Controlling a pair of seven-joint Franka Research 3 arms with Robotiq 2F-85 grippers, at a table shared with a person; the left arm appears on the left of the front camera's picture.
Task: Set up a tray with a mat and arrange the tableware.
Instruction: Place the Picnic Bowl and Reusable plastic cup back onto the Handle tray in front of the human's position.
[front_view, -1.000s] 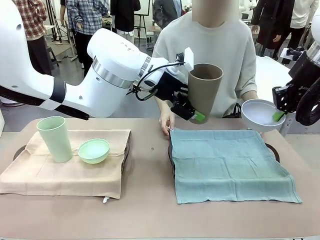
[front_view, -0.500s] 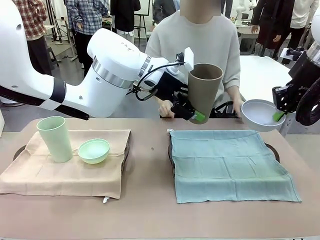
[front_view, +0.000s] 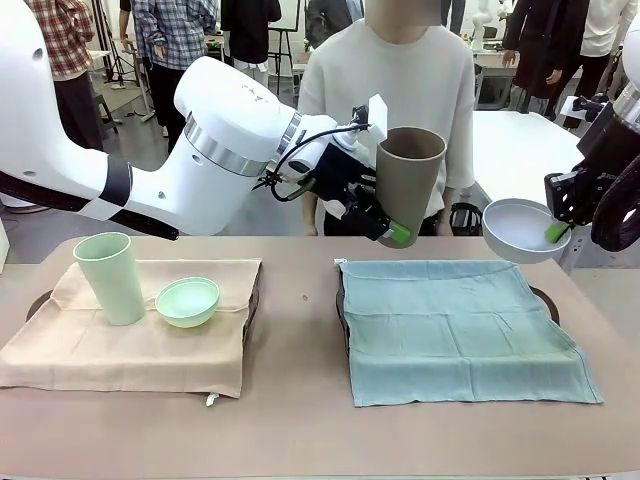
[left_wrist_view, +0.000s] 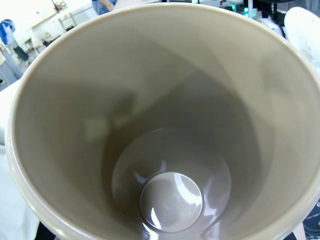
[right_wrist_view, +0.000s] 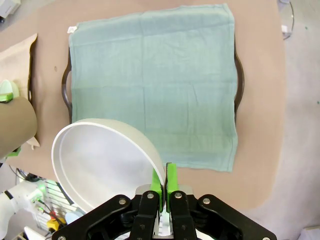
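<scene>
Left pincer (front_view: 392, 232) grasps the brown cup (front_view: 408, 185), held in the air over the far edge of the teal mat (front_view: 455, 325). Right pincer (right_wrist_view: 163, 182) is clenched on the white bowl's (front_view: 518, 229) rim, beyond the mat's far right corner. I judge the step as placement: next I lower both onto the mat, upright, apart.

We note a brown tabletop (front_view: 300, 420) carrying two dark trays. The left tray (front_view: 40, 300) is almost fully draped by a beige mat (front_view: 120, 355), only its rim handle showing. The right tray (front_view: 543, 300) lies under a teal mat (front_view: 460, 335), whose near edge overhangs onto the tabletop. Bare tabletop separates the two.
</scene>
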